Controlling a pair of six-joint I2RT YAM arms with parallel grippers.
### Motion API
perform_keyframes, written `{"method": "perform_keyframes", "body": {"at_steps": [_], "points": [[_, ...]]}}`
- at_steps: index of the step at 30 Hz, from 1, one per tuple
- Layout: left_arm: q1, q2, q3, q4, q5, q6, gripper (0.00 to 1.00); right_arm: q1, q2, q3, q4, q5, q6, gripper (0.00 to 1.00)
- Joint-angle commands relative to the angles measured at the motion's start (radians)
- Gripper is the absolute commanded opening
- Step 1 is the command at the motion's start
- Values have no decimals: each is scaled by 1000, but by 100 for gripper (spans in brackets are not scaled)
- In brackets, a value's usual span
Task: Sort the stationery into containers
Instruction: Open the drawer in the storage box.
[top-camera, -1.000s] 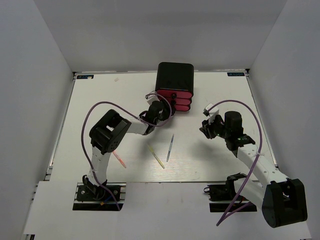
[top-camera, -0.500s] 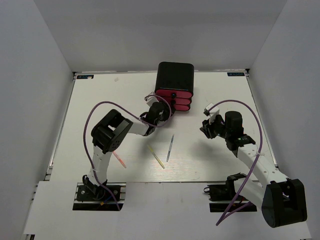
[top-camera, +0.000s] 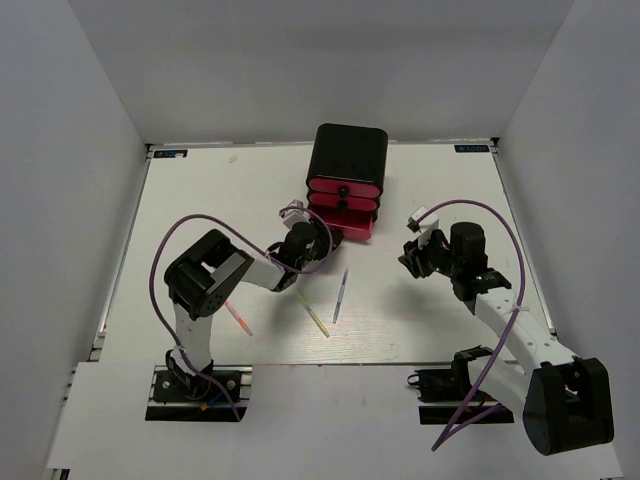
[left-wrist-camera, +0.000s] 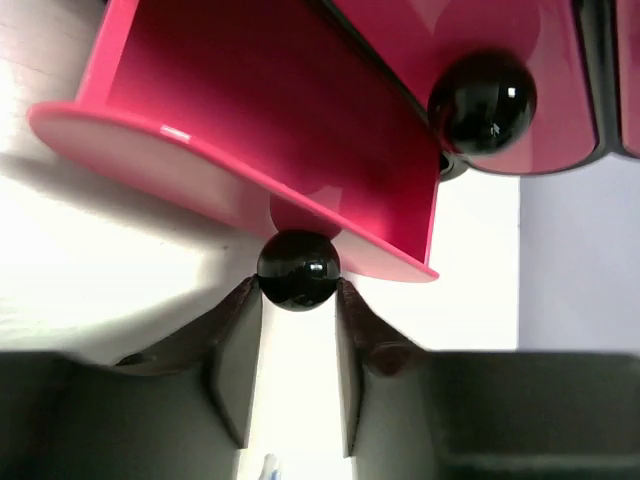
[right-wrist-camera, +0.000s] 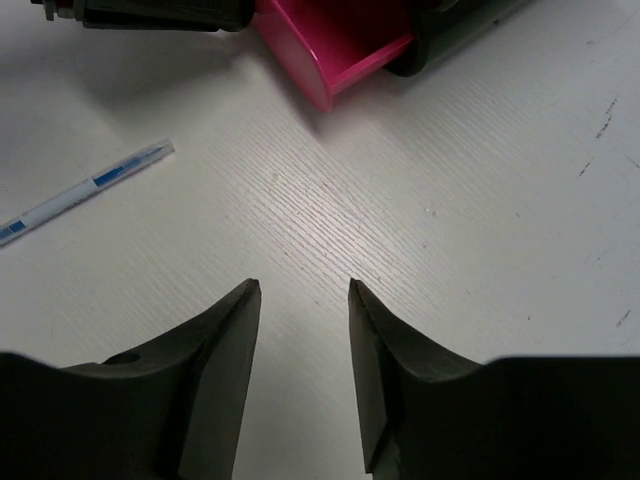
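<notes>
- the left gripper (left-wrist-camera: 297, 293) is starting to open around the round black knob (left-wrist-camera: 298, 268) of the lowest drawer (left-wrist-camera: 250, 110); both fingers touch the knob, one on each side.
- this drawer stands partly out of the black cabinet (top-camera: 350, 152), and the two drawers above it look shut. i cannot see if anything lies inside the open one.
- the right gripper (right-wrist-camera: 302, 300) hovers over the table (top-camera: 200, 200), to the right of the cabinet. its fingers are moderately apart and hold nothing.
- the blue-grey pen (top-camera: 340, 295), the yellow stick (top-camera: 313, 314) and the red-orange stick (top-camera: 238, 318) lie on the table in front of the cabinet, apart from both grippers.
- i judge that the step in hand is opening the drawer, and no pen is sorted yet.
- the next move probably needs the left gripper to let go of the knob without pushing the drawer back in. then a gripper must descend with its fingers on both sides of one thin pen.
</notes>
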Motion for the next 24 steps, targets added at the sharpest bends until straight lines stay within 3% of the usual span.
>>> {"method": "perform_keyframes", "body": {"at_steps": [1, 4, 7, 12, 14, 15, 17, 18, 19, 22, 24], "points": [[0, -76, -18, -41, 14, 38, 47, -4, -4, 9, 22, -41, -16, 47], [0, -86, -18, -69, 35, 66, 69, -4, 5, 21, -4, -79, -47, 53], [0, -107, -8, -98, 61, 86, 75, -1, 13, 36, -60, -157, -107, 56], [0, -242, -50, -173, 113, 158, 76, 2, 19, 55, -162, -329, -299, 58], [0, -309, -91, -225, 123, 225, 76, 4, 16, 53, -252, -448, -459, 56], [0, -345, -102, -255, 123, 250, 76, 6, 18, 50, -280, -473, -645, 55], [0, -461, -145, -337, 123, 303, 76, 10, 30, 55, -364, -533, -751, 53], [0, -504, -160, -361, 114, 323, 76, 16, 36, 62, -389, -570, -906, 52], [0, -588, -189, -422, 94, 351, 76, 24, 77, 84, -466, -579, -961, 49], [9, -714, -231, -554, 40, 351, 76, 65, 189, 165, -570, -590, -1255, 42], [22, -841, -266, -708, 2, 273, 83, 85, 255, 235, -679, -558, -1395, 40]]}}
